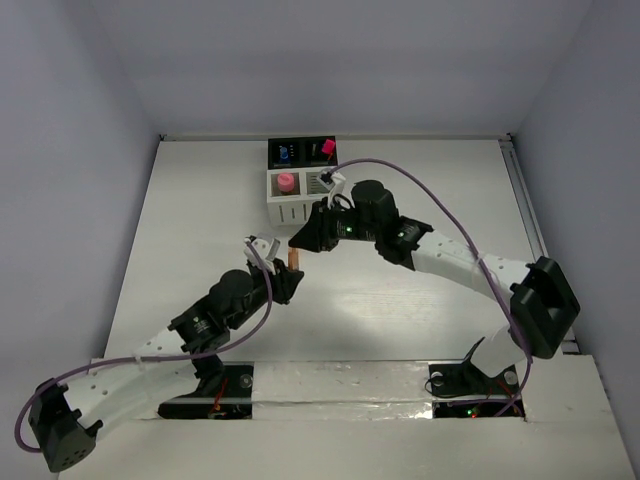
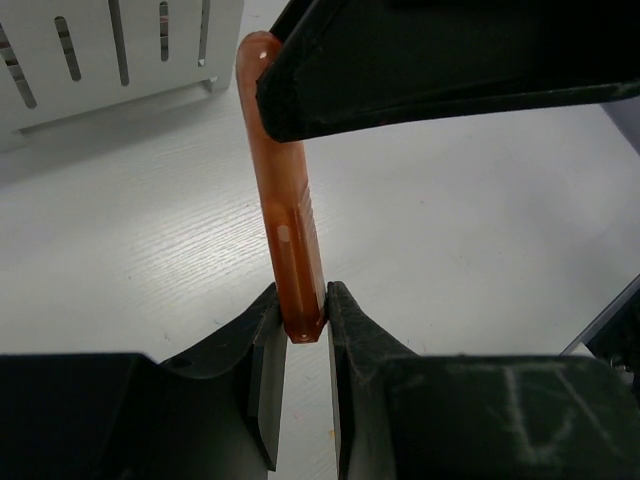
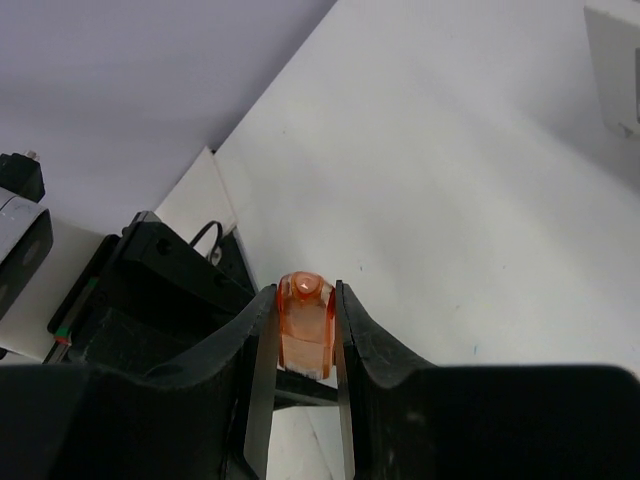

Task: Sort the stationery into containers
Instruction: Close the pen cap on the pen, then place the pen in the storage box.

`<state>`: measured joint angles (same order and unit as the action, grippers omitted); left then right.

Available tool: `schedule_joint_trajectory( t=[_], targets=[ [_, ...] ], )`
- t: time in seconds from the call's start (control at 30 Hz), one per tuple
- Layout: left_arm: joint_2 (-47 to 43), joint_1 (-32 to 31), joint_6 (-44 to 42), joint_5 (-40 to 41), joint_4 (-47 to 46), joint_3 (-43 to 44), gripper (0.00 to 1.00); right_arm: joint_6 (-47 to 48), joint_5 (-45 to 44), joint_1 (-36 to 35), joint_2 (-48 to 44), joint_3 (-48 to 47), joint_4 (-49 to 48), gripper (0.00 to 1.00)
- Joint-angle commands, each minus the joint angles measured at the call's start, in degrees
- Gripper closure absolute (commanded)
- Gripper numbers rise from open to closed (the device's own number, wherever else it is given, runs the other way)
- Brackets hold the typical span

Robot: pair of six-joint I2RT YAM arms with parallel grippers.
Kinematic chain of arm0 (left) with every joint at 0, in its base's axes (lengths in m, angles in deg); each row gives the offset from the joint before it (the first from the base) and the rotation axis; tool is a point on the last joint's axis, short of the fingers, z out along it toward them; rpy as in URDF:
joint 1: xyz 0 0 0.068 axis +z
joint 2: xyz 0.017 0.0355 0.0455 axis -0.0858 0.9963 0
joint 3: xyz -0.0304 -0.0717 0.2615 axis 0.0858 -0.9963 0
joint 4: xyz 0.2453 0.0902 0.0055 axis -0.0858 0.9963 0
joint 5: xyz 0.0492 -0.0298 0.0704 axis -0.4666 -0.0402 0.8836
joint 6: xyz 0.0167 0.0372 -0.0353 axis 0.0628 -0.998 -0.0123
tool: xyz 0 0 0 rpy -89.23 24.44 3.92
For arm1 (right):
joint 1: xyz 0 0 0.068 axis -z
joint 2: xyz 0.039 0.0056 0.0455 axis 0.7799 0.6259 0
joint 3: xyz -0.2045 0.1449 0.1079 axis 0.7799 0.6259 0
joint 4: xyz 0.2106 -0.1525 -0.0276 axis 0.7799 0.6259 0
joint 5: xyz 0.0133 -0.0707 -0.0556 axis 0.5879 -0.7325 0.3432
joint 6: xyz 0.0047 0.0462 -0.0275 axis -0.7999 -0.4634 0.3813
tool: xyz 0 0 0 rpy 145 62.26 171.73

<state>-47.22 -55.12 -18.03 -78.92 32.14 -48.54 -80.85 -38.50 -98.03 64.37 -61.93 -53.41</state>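
"What's the left gripper (image 2: 303, 312) got?"

"It's clamped on one end of an orange pen (image 2: 285, 200). The right gripper (image 3: 306, 312) is pinched on the other end, so both have it at once."

"Where's that?"

"Up over the white table (image 1: 200, 220), just in front of the block of cups (image 1: 290, 212). A pink-capped item (image 1: 286, 182) stands in the left white cup. In the black cups behind, there's a blue item (image 1: 285, 154) and a pink item (image 1: 327, 148)."

Straight ahead of left pincer (image 1: 291, 268): right pincer (image 1: 298, 243), close (both clamp the orange pen (image 1: 294, 257)), no passage between. The containers (image 1: 290, 212) stand just beyond them. Open desk (image 1: 190, 230) left and right of both.
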Motion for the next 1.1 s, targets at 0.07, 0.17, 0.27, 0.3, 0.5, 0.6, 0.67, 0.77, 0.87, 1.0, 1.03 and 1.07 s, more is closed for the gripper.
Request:
schedule_joint_trajectory(
  t=[0.07, 0.17, 0.27, 0.3, 0.5, 0.6, 0.67, 0.77, 0.87, 1.0, 1.03, 1.07],
  targets=[
    [-0.49, 0.27, -1.34, 3.77, -20.8, 10.89, 1.0, -0.98, 2.51, -5.16, 2.3, 7.98, 7.22, 1.0],
    [0.39, 0.27, -1.6, 3.95, -20.97, 12.2, 1.0, -2.29, 1.98, -5.16, 1.43, 11.85, 4.15, 1.0],
    [2.15, 0.27, -1.34, 3.6, -21.15, 12.73, 1.0, -3.17, -1.88, -5.16, 0.72, 11.77, 1.95, 1.0],
    [2.67, 0.27, -0.81, 3.51, -21.24, 12.65, 1.0, -3.44, -3.02, -5.16, 0.55, 11.42, 1.16, 1.0],
    [3.38, 0.27, 1.65, 2.55, -20.36, 9.49, 1.0, -9.58, -10.14, -0.69, -1.56, 8.87, -6.2, 1.0],
    [1.54, 0.27, 3.06, 2.37, -19.57, 6.5, 0.93, -11.09, -12.51, 1.43, -2.27, 6.86, -9.03, 1.0],
    [0.05, 0.27, 3.84, 2.28, -18.78, 4.57, 0.82, -11.26, -14.01, 3.71, -2.18, 5.27, -9.47, 1.0],
    [-1.98, 0.27, 4.64, 2.54, -17.37, 2.19, 0.69, -10.39, -14.72, 6.44, -1.39, 1.15, -10.1, 1.0],
    [-3.47, 0.27, 4.99, 2.8, -17.11, -0.01, 0.58, -10.3, -14.45, 9.51, 0.45, -2.72, -10.88, 1.0],
    [-4.09, 0.27, 4.64, 3.95, -15.35, -1.06, 0.46, -10.47, -14.45, 13.12, 4.05, -7.12, -12.73, 1.0],
    [-4.61, 0.27, 4.29, 4.39, -15.0, -1.24, 0.41, -10.12, -14.72, 13.64, 5.71, -8.0, -12.9, 1.0],
    [-4.96, 0.27, 4.2, 5.43, -14.74, -1.41, 0.38, -8.38, -16.72, 14.26, 6.43, -9.75, -12.64, 1.0]
  ],
)
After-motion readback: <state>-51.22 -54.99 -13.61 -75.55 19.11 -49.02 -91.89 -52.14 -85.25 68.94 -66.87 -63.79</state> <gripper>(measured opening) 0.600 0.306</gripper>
